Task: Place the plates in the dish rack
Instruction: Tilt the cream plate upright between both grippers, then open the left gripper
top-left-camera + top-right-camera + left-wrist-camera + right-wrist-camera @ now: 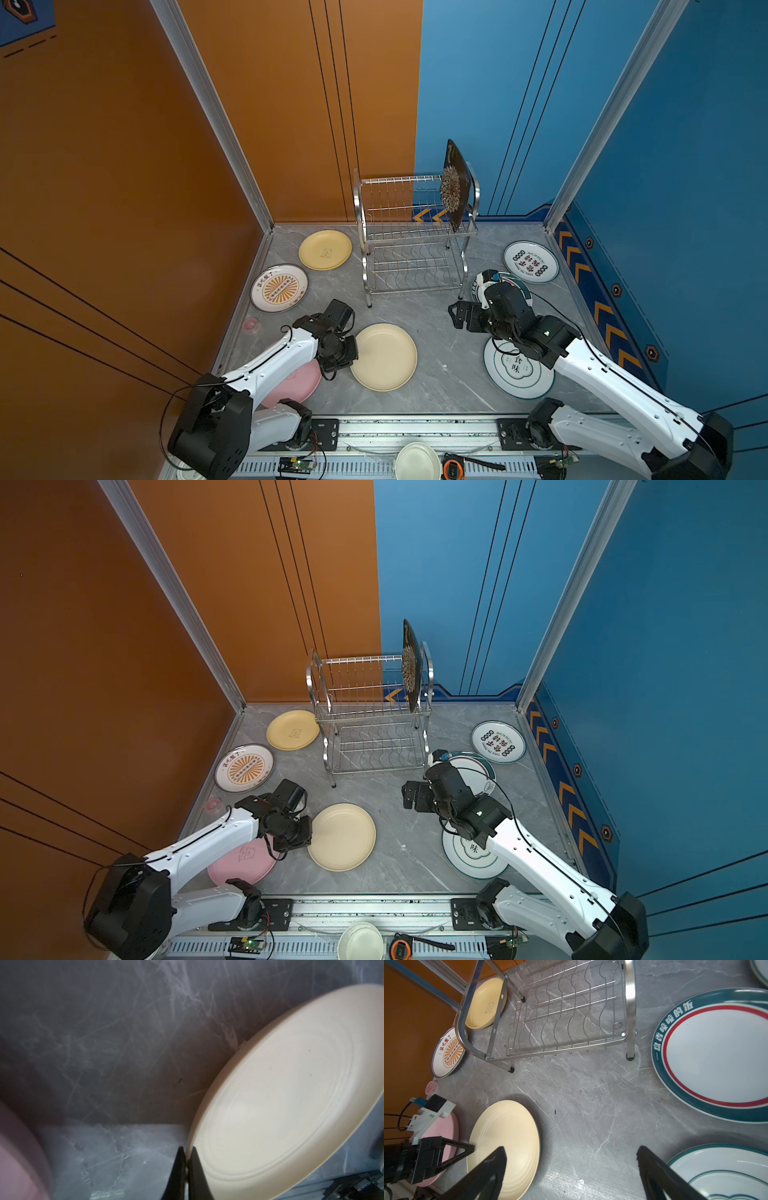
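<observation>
**Dish rack** (409, 237): two-tier steel wire, is standing on the grey table (440, 340).

**Plates, placed relative to the rack in both top views:**
- Black floral plate (454, 187) is standing on edge in the rack's upper tier, at its right end.
- Yellow plate (325, 249) is lying flat just left of the rack.
- Sunburst plate (279, 288) is lying further left and forward.
- Cream plate (384, 357) is sitting in front of the rack.
- Pink plate (291, 386) is lying front-left, partly under the left arm.
- Ring-patterned white plate (531, 262) is lying well right of the rack.
- Teal-rimmed plate (716, 1053) is lying just right of the rack's front leg.
- Teal-lined plate (515, 374) is lying front-right.

**Left gripper** (187, 1153) is pinching the cream plate's rim, its fingers pressed on either face.

**Right gripper** (571, 1150) is hovering front-right of the rack, jaws spread wide and gripping nothing.
</observation>
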Motion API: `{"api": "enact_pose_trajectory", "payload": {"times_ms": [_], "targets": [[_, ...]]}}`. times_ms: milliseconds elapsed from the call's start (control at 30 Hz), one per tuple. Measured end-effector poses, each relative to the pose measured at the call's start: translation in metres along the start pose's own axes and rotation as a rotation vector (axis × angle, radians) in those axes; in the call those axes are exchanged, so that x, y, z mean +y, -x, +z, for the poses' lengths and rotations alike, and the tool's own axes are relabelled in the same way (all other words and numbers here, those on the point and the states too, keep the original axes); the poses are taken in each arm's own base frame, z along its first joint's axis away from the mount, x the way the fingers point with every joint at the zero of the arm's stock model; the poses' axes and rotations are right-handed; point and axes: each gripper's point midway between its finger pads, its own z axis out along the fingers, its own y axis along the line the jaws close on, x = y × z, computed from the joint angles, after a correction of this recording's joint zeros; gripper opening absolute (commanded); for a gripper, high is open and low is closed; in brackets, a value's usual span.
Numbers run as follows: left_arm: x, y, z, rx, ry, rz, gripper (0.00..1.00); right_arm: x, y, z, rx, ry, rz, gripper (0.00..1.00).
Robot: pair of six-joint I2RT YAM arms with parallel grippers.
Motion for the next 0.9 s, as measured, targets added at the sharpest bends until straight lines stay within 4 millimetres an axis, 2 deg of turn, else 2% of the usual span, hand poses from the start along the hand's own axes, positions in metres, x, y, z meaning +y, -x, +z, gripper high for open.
{"api": "enact_pose_trajectory", "payload": {"times_ms": [167,467,700,900], "targets": [[-0.023,0.003,-0.02,-0.036,-0.092,0.038,0.0,0.015,-0.016,0.017,0.099,0.096,0.01,0.98],[-0.066,0.021,-0.058,-0.104,-0.222,0.091,0.0,0.06,-0.043,0.035,0.287,0.339,0.02,0.96],[-0.082,0.03,-0.072,-0.128,-0.26,0.112,0.0,0.073,-0.051,0.042,0.359,0.426,0.048,0.81],[-0.09,0.031,-0.075,-0.114,-0.282,0.129,0.0,0.08,-0.045,0.042,0.361,0.476,0.079,0.65]]}}
